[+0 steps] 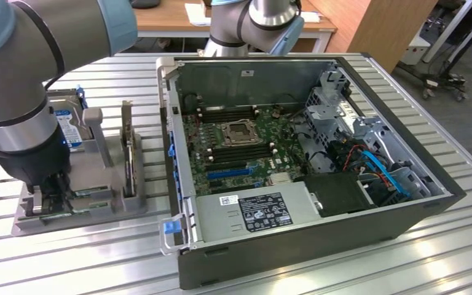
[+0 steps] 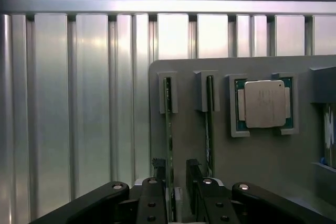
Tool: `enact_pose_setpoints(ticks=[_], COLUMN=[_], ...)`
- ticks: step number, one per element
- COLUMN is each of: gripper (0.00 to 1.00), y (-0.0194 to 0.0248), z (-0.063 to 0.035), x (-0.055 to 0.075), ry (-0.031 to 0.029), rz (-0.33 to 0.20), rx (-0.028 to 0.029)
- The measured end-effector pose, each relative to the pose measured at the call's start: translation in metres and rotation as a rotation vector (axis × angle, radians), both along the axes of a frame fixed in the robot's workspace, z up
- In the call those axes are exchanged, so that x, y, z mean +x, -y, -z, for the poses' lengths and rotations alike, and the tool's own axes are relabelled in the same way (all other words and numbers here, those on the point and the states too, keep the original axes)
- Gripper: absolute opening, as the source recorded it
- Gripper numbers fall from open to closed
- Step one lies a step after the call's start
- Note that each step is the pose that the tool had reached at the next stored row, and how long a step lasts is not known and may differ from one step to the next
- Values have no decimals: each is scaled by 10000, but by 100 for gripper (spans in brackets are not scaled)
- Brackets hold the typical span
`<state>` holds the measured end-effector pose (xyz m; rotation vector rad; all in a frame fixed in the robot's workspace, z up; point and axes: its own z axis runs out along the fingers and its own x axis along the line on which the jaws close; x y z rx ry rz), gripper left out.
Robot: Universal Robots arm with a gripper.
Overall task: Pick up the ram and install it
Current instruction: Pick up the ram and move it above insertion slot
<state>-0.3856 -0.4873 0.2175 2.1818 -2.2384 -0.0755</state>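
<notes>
In the wrist view the ram [image 2: 169, 129] is a thin green stick standing on edge in a slot of the grey holder [image 2: 184, 93]. A second green stick [image 2: 209, 124] stands in the slot beside it. My gripper [image 2: 176, 174] is open and straddles the first stick: one black finger [image 2: 159, 170] is close against it, the other stands a gap away. In the exterior view my gripper [image 1: 51, 190] is lowered onto the holder [image 1: 80, 218] at the exterior view's left, beside the open computer case [image 1: 302, 246].
A CPU [image 2: 264, 103] lies in a pocket of the holder. A dark expansion card [image 1: 127, 153] and a blue-labelled hard drive [image 1: 68, 126] stand upright on the holder. The motherboard [image 1: 236, 141] lies exposed inside the case. A ribbed metal table [image 1: 343, 276] carries everything.
</notes>
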Motion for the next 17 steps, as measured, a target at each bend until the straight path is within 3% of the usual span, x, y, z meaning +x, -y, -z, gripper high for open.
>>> enact_pose_setpoints(ticks=[11, 17], gripper=[29, 29], y=[1, 1], z=[139, 141], x=[0, 92], ry=[-1, 0], rz=[0, -1], rx=[0, 2])
